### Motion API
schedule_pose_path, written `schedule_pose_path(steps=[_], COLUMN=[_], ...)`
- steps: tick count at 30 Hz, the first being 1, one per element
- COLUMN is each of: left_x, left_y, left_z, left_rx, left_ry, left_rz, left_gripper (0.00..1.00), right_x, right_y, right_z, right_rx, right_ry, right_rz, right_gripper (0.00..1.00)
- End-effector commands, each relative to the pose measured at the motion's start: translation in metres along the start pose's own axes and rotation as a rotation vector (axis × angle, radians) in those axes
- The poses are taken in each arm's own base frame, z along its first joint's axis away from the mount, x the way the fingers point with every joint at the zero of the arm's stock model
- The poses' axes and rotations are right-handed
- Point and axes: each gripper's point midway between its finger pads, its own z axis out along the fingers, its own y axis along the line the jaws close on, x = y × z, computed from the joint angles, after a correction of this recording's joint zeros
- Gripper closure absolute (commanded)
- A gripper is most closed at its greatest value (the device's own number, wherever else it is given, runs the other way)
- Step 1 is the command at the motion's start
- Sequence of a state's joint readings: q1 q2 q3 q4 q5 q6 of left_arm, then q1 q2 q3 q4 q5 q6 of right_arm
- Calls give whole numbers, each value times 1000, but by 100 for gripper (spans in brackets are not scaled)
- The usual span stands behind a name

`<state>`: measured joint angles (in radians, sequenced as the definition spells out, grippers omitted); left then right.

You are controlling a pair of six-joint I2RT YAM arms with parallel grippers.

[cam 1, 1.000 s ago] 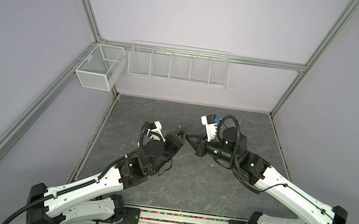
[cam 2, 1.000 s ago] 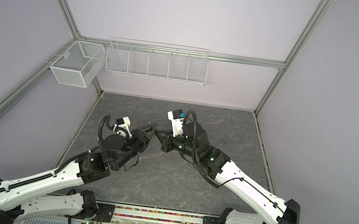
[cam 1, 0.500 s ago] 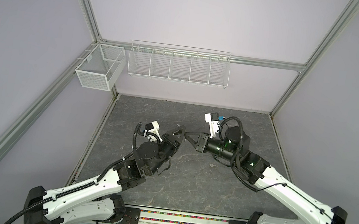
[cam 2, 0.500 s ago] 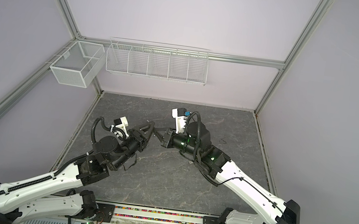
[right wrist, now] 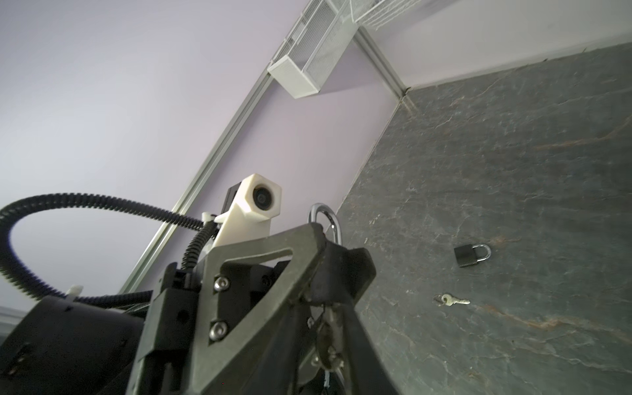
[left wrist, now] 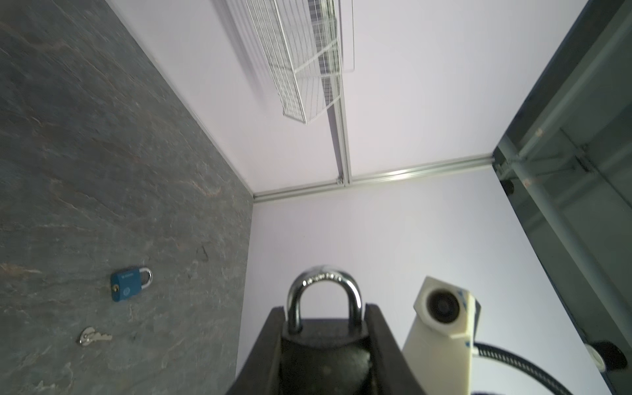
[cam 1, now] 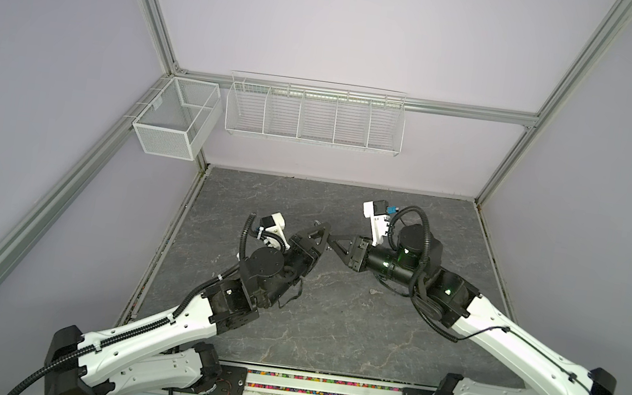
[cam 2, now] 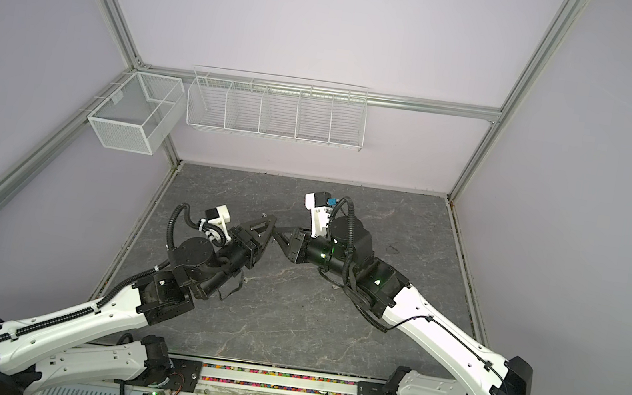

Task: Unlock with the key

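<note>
1. The left gripper [cam 1: 320,232] holds the black padlock [left wrist: 325,345] up above the table [cam 1: 329,326]. Its jaws are narrow and press the body from both sides. I think this is so the padlock cannot turn when a key is twisted in it.
2. The shackle [left wrist: 323,275] sticks out past the fingertips and looks closed. I judge that the padlock is not yet unlocked.
3. The right gripper [cam 1: 333,241] meets the left one tip to tip in both top views. In this pose one arm can work as a vice and the other as the turning hand.
4. In the right wrist view a silver key [right wrist: 329,342] sits between the right fingers, close to the padlock. The picture is blurred there. I cannot tell whether the fingers clamp the key or stand a little apart from it, nor whether the blade is inside the keyhole.
5. Other things lie on the table, well apart from the grippers. There is a blue padlock [left wrist: 129,284] with a loose key [left wrist: 93,335] near it, and a small black padlock [right wrist: 471,255] with a second loose key [right wrist: 452,301] near it. They look like other pairs, and no gripper touches them.
6. In my judgement there is one risk. If the right fingers do not hold the key firmly before it is fully seated, it can fall. The turn needs a firm grip on the flat head of the key.
</note>
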<state>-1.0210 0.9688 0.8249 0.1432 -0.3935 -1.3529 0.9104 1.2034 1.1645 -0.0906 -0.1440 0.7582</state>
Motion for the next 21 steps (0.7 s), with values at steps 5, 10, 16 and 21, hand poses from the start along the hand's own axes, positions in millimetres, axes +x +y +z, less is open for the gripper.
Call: schedule_pose_path(steps=[5, 10, 16, 21], left_x=[-4, -5, -6, -10], left_y=[6, 8, 7, 5], left_z=[3, 5, 4, 1], left_rx=[-91, -99, -94, -86], left_ry=[-30, -42, -46, -52], left_rz=[64, 61, 60, 69], left_gripper=[100, 100, 100, 100], right_x=[0, 9, 19, 22], right_y=[-7, -13, -20, -18], right_z=[-12, -5, 1, -10], right_rx=[117, 156, 199, 186], right_ry=[18, 62, 111, 129], right_rz=[-185, -290, -447, -505], right_gripper=[48, 49, 63, 67])
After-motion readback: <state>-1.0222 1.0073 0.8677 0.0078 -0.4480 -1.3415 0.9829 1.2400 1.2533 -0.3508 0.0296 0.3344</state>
